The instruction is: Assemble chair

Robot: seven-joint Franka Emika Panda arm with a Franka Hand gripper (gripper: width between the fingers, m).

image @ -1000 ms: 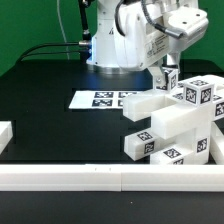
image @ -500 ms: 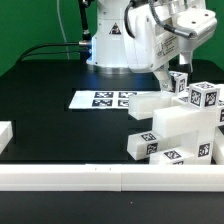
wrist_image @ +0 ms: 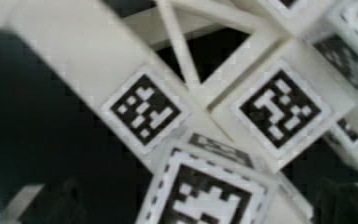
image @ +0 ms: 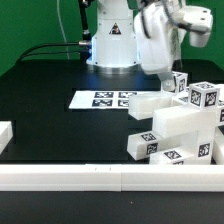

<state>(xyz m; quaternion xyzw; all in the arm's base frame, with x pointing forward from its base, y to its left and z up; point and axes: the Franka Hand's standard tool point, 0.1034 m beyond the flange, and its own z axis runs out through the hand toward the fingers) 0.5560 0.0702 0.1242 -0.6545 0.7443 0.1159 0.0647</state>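
The chair's white tagged pieces lie in a pile (image: 178,125) at the exterior view's right: a flat slab (image: 150,104), a long block (image: 163,137) and small cubes (image: 178,84) on top. My gripper (image: 160,62) hangs blurred just left of the pile's rear-left top cube, apart from it. Its fingers are smeared by motion, but they are open. The wrist view is filled with blurred white tagged pieces (wrist_image: 274,100) seen close up; the fingertips show at its lower left and lower right edges.
The marker board (image: 105,99) lies flat in the middle of the black table. A long white border rail (image: 100,177) runs along the front edge. A white block end (image: 5,135) shows at the exterior view's left edge.
My gripper has shifted slightly toward the exterior view's right. The pile of pieces has shifted slightly to the right.
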